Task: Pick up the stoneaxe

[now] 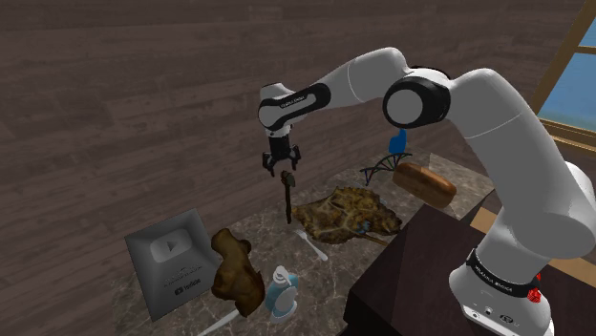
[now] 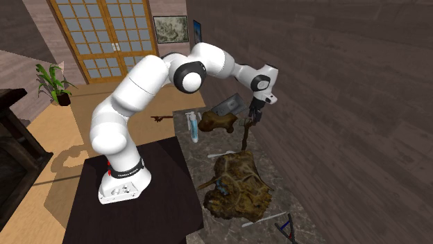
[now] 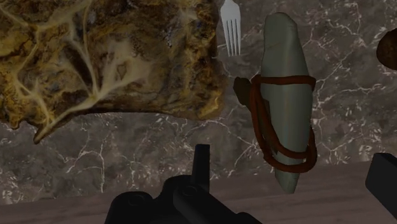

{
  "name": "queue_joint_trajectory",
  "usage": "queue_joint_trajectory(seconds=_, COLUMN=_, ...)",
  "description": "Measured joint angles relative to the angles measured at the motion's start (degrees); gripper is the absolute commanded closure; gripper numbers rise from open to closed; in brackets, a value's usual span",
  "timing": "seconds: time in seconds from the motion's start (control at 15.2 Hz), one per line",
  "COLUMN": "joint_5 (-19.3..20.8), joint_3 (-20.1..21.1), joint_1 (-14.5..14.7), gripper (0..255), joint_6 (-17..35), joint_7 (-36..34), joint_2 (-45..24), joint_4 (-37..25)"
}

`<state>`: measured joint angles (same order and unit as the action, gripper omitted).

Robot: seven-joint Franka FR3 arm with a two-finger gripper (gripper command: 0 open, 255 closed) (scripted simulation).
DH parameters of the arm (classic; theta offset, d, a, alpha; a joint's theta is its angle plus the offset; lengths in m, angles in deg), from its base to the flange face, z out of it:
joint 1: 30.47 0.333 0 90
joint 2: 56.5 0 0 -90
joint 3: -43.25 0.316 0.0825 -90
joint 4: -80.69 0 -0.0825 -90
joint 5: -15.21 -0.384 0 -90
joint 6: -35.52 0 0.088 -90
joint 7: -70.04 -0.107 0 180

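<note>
Wood wall (image 1: pixel 143 95) stood close behind the stoneaxe (image 3: pixel 286 108) at the counter's (image 3: pixel 127 153) rear edge, leafy brown mass (image 1: pixel 349 215) and fork (image 3: pixel 231 28) crowded one side, counter lay bare opposite.

We enter, all placed from the leaf (image 1: pixel 349 215) lying on the table (image 1: pixel 263 234), in the shoulder view: stoneaxe (image 1: pixel 287 196) just beside its left edge; fork (image 1: pixel 310 243) at its lower left; loaf (image 1: pixel 426 181) to its upper right; plaque (image 1: pixel 172 260) well apart, far left; bone-shaped lump (image 1: pixel 234 272) between plaque and leaf.
</note>
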<state>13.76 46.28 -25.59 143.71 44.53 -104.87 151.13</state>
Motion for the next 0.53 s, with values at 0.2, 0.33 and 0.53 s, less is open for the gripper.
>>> queue_joint_trajectory(seconds=0.2, joint_5=0.03, joint_3=-0.03, joint_1=0.07, gripper=0, joint_6=1.27, joint_7=0.02, joint_2=-1.59, joint_4=-0.31)
queue_joint_trajectory(seconds=0.33, joint_5=0.04, joint_3=-0.03, joint_1=0.11, gripper=255, joint_6=1.96, joint_7=0.00, joint_2=-1.99, joint_4=-0.02)
queue_joint_trajectory(seconds=0.53, joint_5=0.04, joint_3=-0.03, joint_1=0.12, gripper=255, joint_6=2.13, joint_7=0.00, joint_2=-2.11, joint_4=-0.02)
